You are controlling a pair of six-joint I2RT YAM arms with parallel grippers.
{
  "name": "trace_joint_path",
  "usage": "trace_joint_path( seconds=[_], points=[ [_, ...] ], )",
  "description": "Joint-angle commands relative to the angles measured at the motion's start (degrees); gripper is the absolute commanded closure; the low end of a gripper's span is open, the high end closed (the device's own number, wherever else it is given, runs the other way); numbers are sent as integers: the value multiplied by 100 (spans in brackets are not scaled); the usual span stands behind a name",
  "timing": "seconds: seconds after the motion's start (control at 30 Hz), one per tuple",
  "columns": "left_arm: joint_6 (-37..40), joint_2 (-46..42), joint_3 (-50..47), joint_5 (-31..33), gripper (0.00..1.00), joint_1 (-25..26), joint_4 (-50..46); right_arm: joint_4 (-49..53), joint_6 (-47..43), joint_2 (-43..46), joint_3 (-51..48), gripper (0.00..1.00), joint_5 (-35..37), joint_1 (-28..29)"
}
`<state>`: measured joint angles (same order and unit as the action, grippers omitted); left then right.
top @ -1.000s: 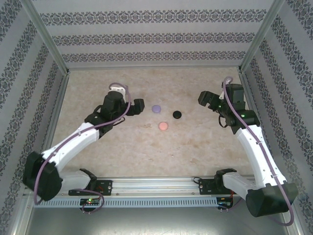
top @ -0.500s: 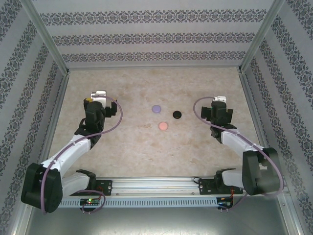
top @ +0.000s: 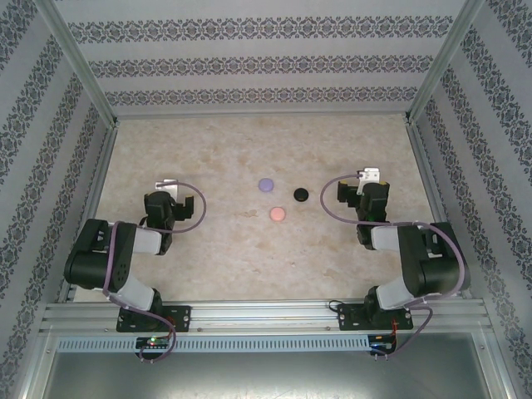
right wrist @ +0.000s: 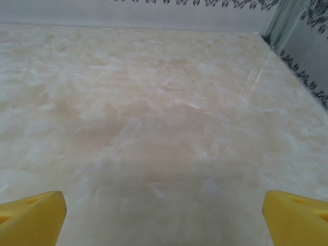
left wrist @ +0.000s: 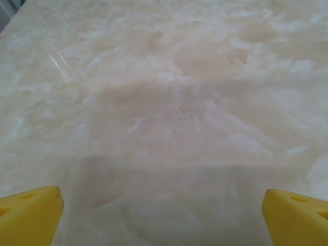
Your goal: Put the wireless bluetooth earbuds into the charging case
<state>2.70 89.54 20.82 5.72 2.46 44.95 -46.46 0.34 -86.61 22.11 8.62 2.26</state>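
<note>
Table [top: 216, 266], centre: three round charging cases, lids down. They were the purple case [top: 266, 184], black case [top: 301, 194] and pink case [top: 278, 214], near one another, not touching. Earbuds: hidden; I judged them seated inside. Item: left jaws, released, empty, over bare table toward the left edge. Item: right jaws, likewise released and empty, toward the right edge. Step: insertion looked finished, arms parking. Next move, as I read it, called for nothing beyond a lid check. Change from half a second before: both arms had folded back toward the near edge; cases unmoved.
</note>
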Motion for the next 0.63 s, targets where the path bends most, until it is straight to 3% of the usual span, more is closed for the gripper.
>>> trace_joint_path(
  seconds=[0.0, 0.3, 0.6],
  points=[
    [-266, 43, 277, -691, 1, -230, 380, -619, 177, -67, -10, 2, -567, -136],
    [-288, 19, 324, -796, 1, -294, 228, -448, 19, 43, -16, 2, -500, -16],
    [-280, 4, 319, -789, 1, -291, 215, -374, 127, 47, 18, 2, -911, -218]
  ],
)
